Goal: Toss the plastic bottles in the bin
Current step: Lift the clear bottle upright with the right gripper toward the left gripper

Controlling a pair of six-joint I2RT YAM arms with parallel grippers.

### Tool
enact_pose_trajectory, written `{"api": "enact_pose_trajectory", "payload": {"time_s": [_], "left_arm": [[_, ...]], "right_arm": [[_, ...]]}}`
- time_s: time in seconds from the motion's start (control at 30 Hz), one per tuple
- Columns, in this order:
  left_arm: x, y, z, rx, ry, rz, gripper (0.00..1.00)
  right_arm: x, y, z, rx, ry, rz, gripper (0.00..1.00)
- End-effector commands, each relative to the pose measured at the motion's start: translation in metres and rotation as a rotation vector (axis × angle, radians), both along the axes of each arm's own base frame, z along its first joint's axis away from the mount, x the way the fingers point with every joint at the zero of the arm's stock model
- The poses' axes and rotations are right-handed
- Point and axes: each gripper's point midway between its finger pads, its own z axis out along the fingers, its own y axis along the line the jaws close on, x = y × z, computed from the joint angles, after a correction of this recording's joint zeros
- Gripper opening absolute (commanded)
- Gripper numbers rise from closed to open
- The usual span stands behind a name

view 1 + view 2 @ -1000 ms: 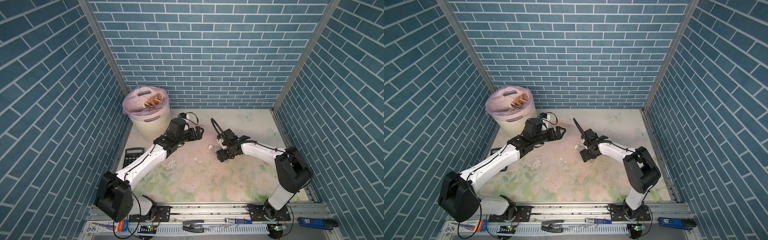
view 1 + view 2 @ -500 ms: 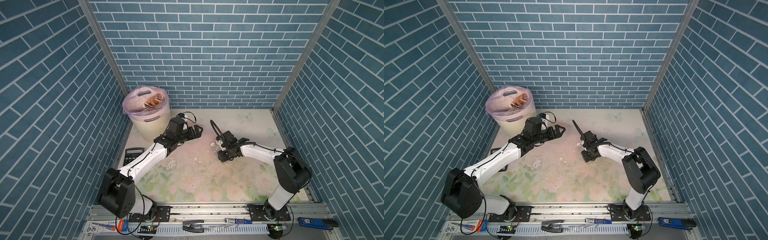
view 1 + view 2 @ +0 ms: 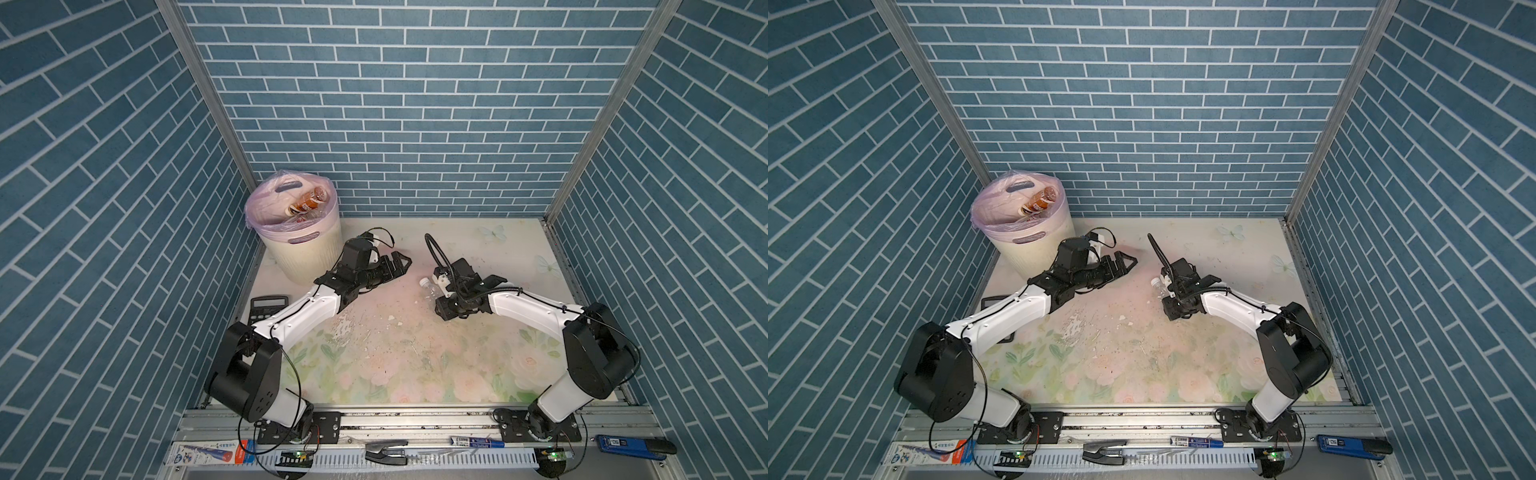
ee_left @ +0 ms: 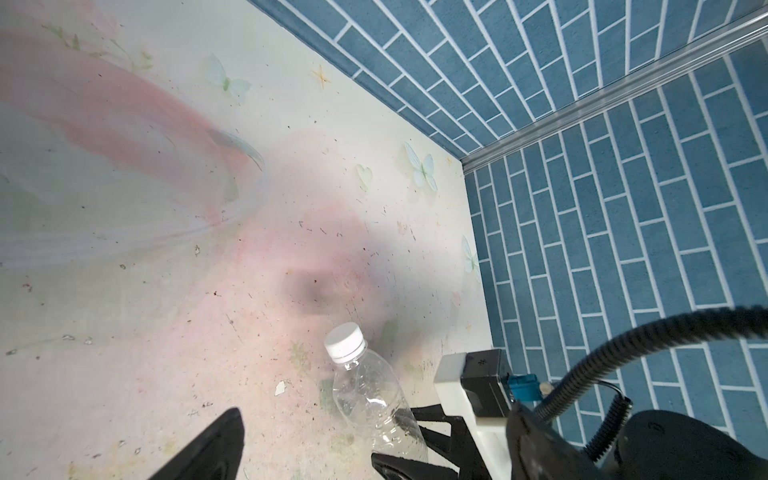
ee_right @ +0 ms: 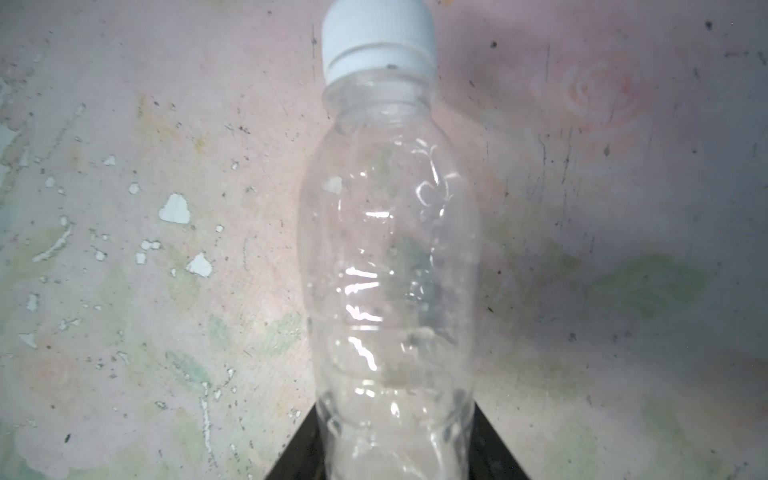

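Visibly, one clear bottle (image 5: 386, 249), one bin (image 3: 308, 254), one calculator (image 3: 268, 305)

- Left arm (image 3: 299, 314), left of frame: glossy white links, bulky black joint housings, thin black cable alongside.
- Right arm (image 3: 528, 309), right of frame: same white-and-black build, with a ribbed black hose (image 3: 435, 250).
- Base plates (image 3: 328, 428), bottom edge: black, possibly bolted.

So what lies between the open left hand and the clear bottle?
Nothing. Only bare floral tabletop separates the left hand from the clear bottle, as both top views show.
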Motion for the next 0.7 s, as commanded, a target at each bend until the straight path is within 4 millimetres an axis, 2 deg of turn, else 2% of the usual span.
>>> {"api": "enact_pose_trajectory", "payload": {"time_s": [0.0, 0.23, 0.43, 0.53, 0.67], "left_arm": [[0.007, -0.008, 0.011, -0.049, -0.014, -0.014, 0.99], [0.015, -0.026, 0.011, -0.076, 0.004, -0.04, 0.99], [0.028, -0.036, 0.011, -0.102, 0.011, -0.033, 0.94], [0.035, -0.042, 0.013, -0.11, 0.008, -0.038, 0.88], [0.041, -0.05, 0.016, -0.117, 0.004, -0.047, 0.72]], "right_arm": [[0.011, 0.016, 0.045, 0.103, -0.055, 0.004, 0.45], [0.017, 0.025, 0.081, 0.185, -0.095, 0.031, 0.45], [0.017, 0.038, 0.106, 0.278, -0.113, 0.064, 0.45], [0.017, 0.042, 0.111, 0.311, -0.116, 0.068, 0.44], [0.017, 0.046, 0.111, 0.33, -0.112, 0.073, 0.44]]}}
